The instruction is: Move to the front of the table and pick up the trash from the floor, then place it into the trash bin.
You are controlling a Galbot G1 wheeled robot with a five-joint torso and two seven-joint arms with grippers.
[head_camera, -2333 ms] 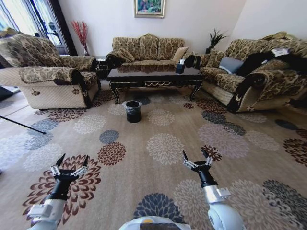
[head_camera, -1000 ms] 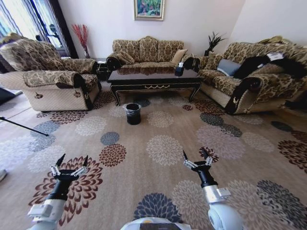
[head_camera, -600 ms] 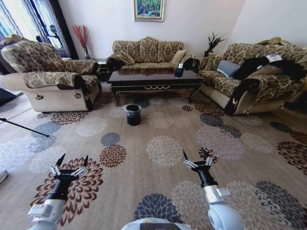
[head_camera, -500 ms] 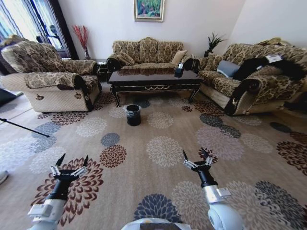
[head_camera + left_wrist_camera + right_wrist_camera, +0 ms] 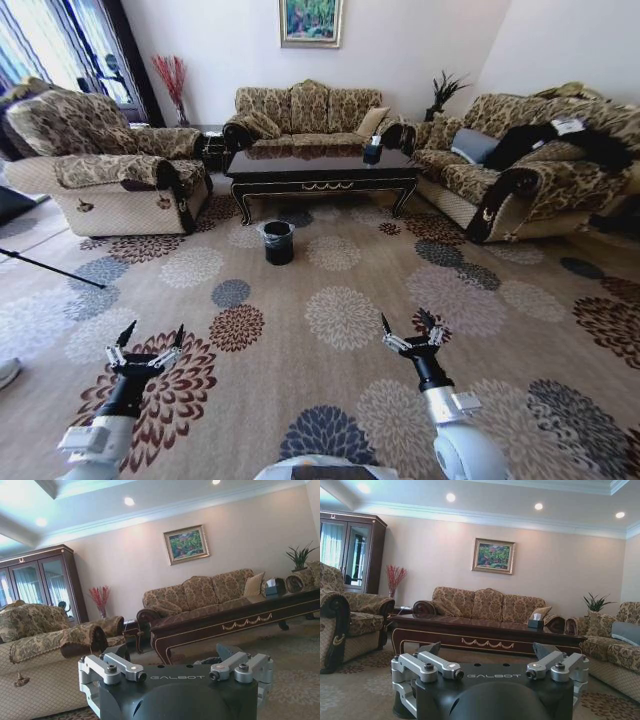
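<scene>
The dark glossy table (image 5: 320,172) stands far ahead between the sofas, and it also appears as the table (image 5: 235,622) and the table (image 5: 485,632) in the wrist views. The black trash bin (image 5: 279,242) sits on the carpet just in front of its left end. I cannot make out the trash on the patterned carpet from this distance. My left gripper (image 5: 152,338) and right gripper (image 5: 408,326) hover low over the carpet near me. Both are open and hold nothing. The open left gripper (image 5: 172,655) and right gripper (image 5: 487,650) point toward the table.
An armchair (image 5: 110,170) flanks the table on the left, a sofa (image 5: 310,105) stands behind it and another sofa (image 5: 520,160) on the right. A tissue box (image 5: 373,151) stands on the tabletop. A thin dark rod (image 5: 50,268) lies on the floor at left. Floral carpet (image 5: 345,315) stretches ahead.
The whole picture has shifted slightly downward, so the camera has moved. Both arms keep the same pose, with both grippers still open.
</scene>
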